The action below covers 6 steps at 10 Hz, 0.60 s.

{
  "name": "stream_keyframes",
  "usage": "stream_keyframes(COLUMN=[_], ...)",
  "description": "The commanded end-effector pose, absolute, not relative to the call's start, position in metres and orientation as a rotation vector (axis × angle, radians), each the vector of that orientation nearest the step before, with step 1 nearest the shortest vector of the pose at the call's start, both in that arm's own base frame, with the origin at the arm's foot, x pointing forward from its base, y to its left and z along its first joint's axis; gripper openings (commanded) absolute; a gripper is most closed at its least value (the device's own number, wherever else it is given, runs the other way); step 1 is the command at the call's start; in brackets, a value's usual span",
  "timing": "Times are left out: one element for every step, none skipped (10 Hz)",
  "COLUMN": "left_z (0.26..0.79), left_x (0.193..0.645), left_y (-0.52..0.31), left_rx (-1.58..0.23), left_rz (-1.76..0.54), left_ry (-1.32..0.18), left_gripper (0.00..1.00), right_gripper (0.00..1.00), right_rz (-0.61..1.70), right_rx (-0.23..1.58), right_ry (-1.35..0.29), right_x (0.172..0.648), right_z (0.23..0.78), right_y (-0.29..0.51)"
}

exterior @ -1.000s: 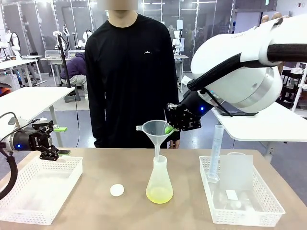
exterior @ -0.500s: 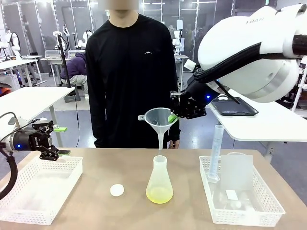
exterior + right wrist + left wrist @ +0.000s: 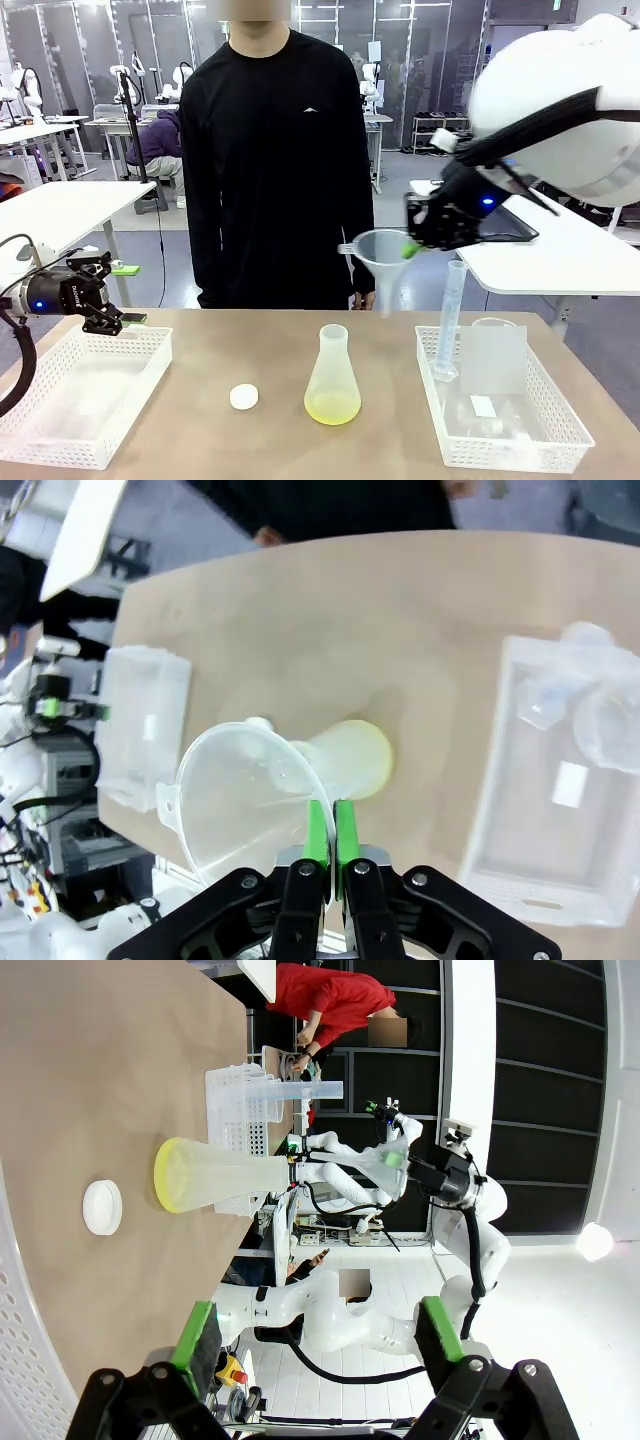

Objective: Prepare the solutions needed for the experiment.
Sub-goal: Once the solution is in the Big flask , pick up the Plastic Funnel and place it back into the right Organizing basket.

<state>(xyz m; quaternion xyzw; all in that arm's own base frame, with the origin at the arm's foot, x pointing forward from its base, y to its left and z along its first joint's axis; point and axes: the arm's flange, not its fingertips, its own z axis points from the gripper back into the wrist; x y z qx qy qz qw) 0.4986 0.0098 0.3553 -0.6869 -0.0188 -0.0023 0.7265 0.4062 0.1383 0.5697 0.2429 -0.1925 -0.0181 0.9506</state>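
A clear conical flask [image 3: 332, 372] stands mid-table with the solutions [image 3: 332, 406], a shallow pale yellow-green layer, in its bottom. My right gripper [image 3: 412, 248] is shut on the rim of a translucent funnel [image 3: 378, 250], held in the air to the right of the flask and near the graduated cylinder [image 3: 452, 312]. From the right wrist, the funnel [image 3: 243, 800] is pinched between the green pads [image 3: 318, 832], with the flask [image 3: 352, 760] below. My left gripper [image 3: 128, 294] hangs open and empty over the left basket [image 3: 60, 440]. In the left wrist view the flask [image 3: 222, 1173] lies ahead of the gripper [image 3: 318, 1335].
A white cap [image 3: 243, 397] lies left of the flask. The right basket [image 3: 568, 432] holds the cylinder, a beaker [image 3: 494, 355] and small items. A person in black stands at the far edge. The table between the baskets holds the flask and cap.
My right gripper has lifted the funnel out of the flask's neck and carried it to the right, toward the cylinder. The left arm has stayed still.
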Motion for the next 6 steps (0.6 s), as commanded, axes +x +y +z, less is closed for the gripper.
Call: stream_keyframes(left_z=[0.358,0.358,0.358,0.358,0.358,0.358], left_x=[0.498,0.498,0.498,0.498,0.498,0.498], left_y=[0.01,0.01,0.01,0.01,0.01,0.01], left_rx=[-1.52,-1.52,-1.52,-1.52,-1.52,-1.52], left_rz=[-0.008,-0.008,-0.008,-0.008,-0.008,-0.008], left_ry=[-0.028,-0.028,-0.028,-0.028,-0.028,-0.028], left_gripper=[1.0,1.0,1.0,1.0,1.0,1.0], right_gripper=[0.0,0.0,0.0,0.0,0.0,0.0], right_rz=[-0.138,-0.178,-0.215,-0.242,-0.26,-0.27], right_rx=[0.429,0.408,0.404,0.413,0.414,0.419], right_ry=[-0.384,-0.396,-0.404,-0.349,-0.338,-0.314], right_x=[0.394,0.391,0.392,0.39,0.391,0.394], right_z=[0.574,0.573,0.572,0.571,0.569,0.565], right_y=[0.092,0.065,0.04,0.019,0.008,0.004])
